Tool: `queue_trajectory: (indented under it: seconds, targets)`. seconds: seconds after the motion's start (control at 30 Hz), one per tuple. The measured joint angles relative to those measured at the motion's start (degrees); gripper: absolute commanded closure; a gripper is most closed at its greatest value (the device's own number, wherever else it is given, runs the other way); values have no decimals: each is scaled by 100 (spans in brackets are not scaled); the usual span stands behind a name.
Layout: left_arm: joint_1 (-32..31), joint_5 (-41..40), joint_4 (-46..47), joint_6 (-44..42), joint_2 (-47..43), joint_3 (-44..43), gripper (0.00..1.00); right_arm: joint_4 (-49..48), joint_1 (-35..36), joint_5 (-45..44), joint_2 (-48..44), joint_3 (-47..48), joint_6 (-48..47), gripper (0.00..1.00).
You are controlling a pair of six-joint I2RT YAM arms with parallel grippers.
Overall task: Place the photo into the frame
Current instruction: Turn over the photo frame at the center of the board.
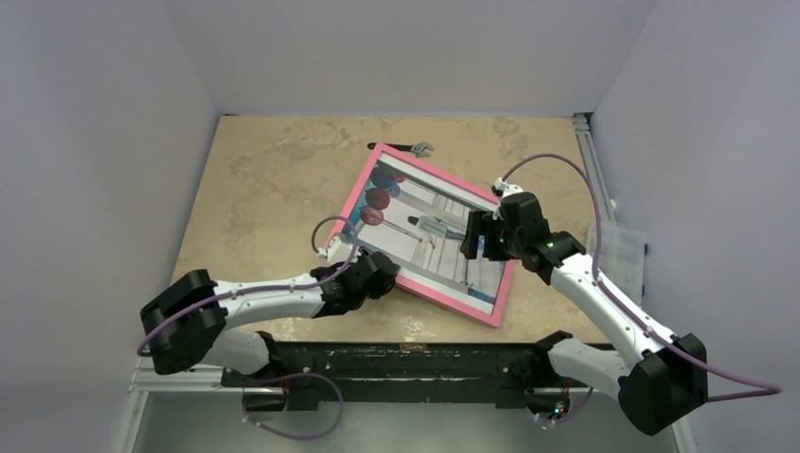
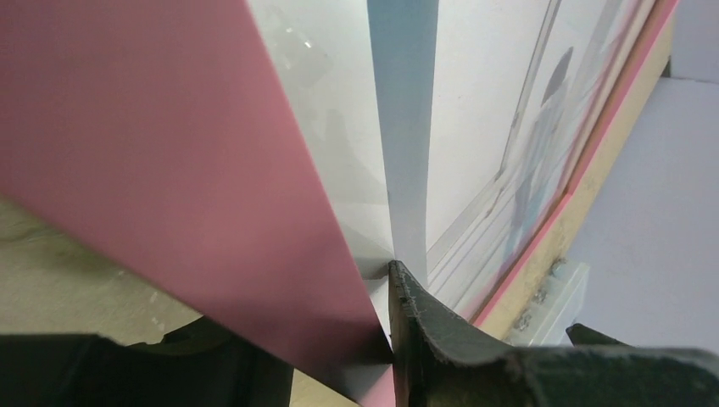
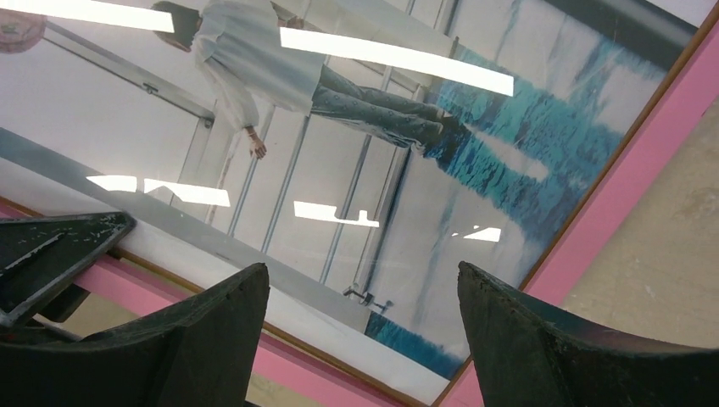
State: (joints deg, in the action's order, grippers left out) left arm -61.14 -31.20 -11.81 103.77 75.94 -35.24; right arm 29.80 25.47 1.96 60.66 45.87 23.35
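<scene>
The frame [image 1: 445,305], pink-fronted, is held at an angle, its near left edge lifted off the table, with the photo [image 1: 425,222] showing behind its pane. My left gripper [image 1: 366,272] is at the frame's near left edge. In the left wrist view the left gripper [image 2: 369,339] is shut on the pink border [image 2: 169,170], and the photo [image 2: 475,127] runs away to the right. My right gripper [image 1: 476,236] hovers over the right part of the photo. In the right wrist view the right gripper [image 3: 363,275] is open and empty above the photo [image 3: 339,170] and the pink border [image 3: 644,153].
A small black wrench [image 1: 415,148] lies on the tan table [image 1: 274,189] just beyond the frame's far corner. A clear plastic box [image 1: 618,247] sits off the table's right edge. Grey walls close in the left, back and right sides.
</scene>
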Motion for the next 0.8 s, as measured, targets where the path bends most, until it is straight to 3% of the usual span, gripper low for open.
queue_trajectory:
  seconds: [0.2,0.47,0.5,0.53,0.57,0.63,0.7,0.8]
  targets:
    - [411,654,173,-426,774,-483,98,22,-199,-214,-52,-155,107,19]
    - [632,1202,173,-675,1333,-807,70,20,-258,-254,-103,-175,118,19]
    - [640,1235,170,-684,1333,-807,64,22,-264,-254,-103,-184,122,19]
    - [643,1246,168,-704,1333,-807,52,24,-269,-254,-103,-190,125,19]
    - [649,1263,173,-728,1331,-807,31,24,-273,-256,-103,-201,127,19]
    - [660,1268,111,-1019,1327,-800,10,22,-280,-254,-103,-212,129,19]
    - [658,1274,4,-1381,1217,-872,2,22,-289,-254,-103,-214,129,19]
    - [658,1279,-94,-1589,1163,-896,0,17,-306,-251,-98,-214,131,19]
